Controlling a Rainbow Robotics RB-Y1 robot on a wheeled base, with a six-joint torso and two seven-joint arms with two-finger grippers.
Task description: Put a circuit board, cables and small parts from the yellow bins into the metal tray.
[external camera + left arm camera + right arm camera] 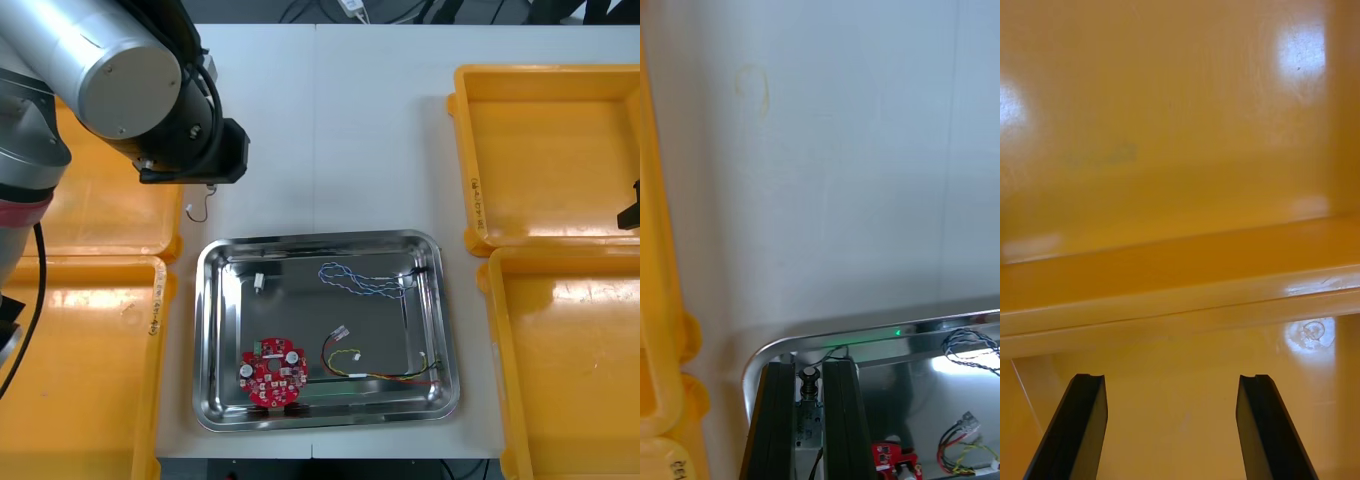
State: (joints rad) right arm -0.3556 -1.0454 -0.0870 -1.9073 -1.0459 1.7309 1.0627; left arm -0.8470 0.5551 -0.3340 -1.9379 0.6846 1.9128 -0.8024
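Observation:
My left gripper (pixel 212 165) hovers just beyond the far left corner of the metal tray (pixel 215 330). In the left wrist view this gripper (pixel 810 369) is shut on a small metal part (pixel 809 390), with the tray's rim (pixel 865 337) right below. A thin wire (pixel 198 210) dangles under it. In the tray lie a round red circuit board (pixel 272 375), a blue and white cable (pixel 362 280), a red and yellow cable (pixel 385 372) and a small white part (pixel 259 283). My right gripper (pixel 630 212) is at the right edge, and it (pixel 1169 384) stands open over the rim between two bins.
Two yellow bins (pixel 95 215) (pixel 75 370) flank the tray on the left and two (pixel 550 130) (pixel 570 360) on the right. The orange bin rim (pixel 1180 292) crosses in front of the right fingers. Bare white table (pixel 330 120) stretches beyond the tray.

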